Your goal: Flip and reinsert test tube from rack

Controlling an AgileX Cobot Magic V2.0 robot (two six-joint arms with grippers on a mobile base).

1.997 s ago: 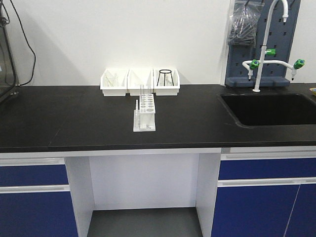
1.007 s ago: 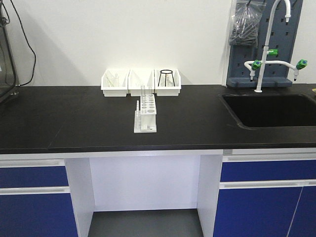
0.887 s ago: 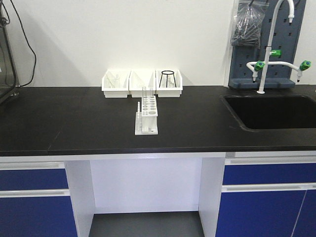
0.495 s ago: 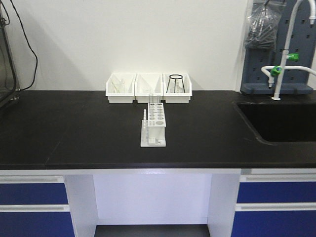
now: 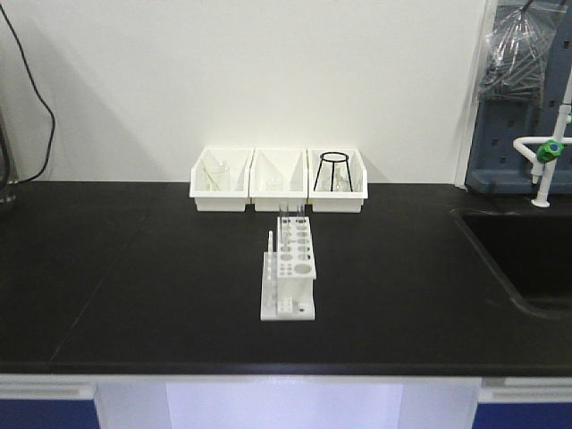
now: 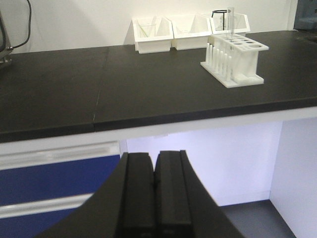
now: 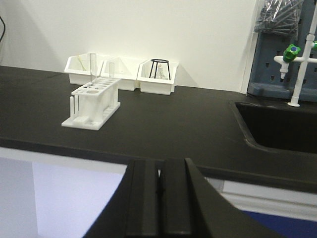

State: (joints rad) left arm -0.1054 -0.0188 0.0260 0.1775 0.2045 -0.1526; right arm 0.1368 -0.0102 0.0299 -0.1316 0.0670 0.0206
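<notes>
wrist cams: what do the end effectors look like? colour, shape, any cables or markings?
Left end effector and right end effector look identical: matte black, each a pair of flat rectangular slabs flaring down into curved black shoulders. No cables, labels or markings show. The arms are out of frame.

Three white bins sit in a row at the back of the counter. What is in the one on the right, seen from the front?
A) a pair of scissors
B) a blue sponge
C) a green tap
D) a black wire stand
D: a black wire stand stands upright inside the right-hand bin, its ring rising just above the bin's rim.
</notes>
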